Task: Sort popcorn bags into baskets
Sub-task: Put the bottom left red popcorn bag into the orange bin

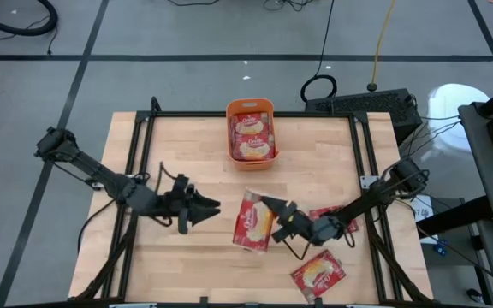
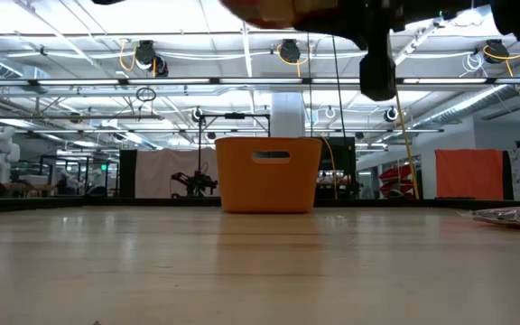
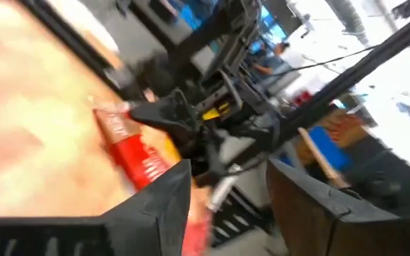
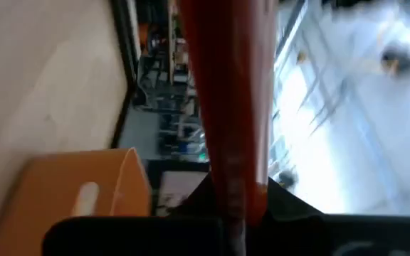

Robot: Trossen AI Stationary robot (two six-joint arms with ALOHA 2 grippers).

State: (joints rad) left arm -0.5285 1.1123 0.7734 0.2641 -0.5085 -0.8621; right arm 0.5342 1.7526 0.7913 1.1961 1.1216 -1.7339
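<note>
Wooden tabletop [image 1: 187, 154] with a warehouse-looking room behind. Nearest, around 5 o'clock, a loose popcorn bag [image 1: 318, 275] lies flat, another [image 1: 347, 221] just past it under the right arm. Mid-table, the right gripper [image 1: 274, 208] is clenched on a red packet [image 1: 256, 223], pinching its edge; the left gripper [image 1: 204, 206] at 9 o'clock sits part-open, empty. Far at 12, the orange basket [image 1: 250, 107] holds two bags. These look light, floppy and slick, so I'd grab a sealed edge.

The high view looks straight down on the whole table [image 1: 187, 265]; the low view sits at tabletop height, facing the orange bin [image 2: 269, 173] and the room behind. Both wrist views look close past their own fingers; the right also catches the bin
</note>
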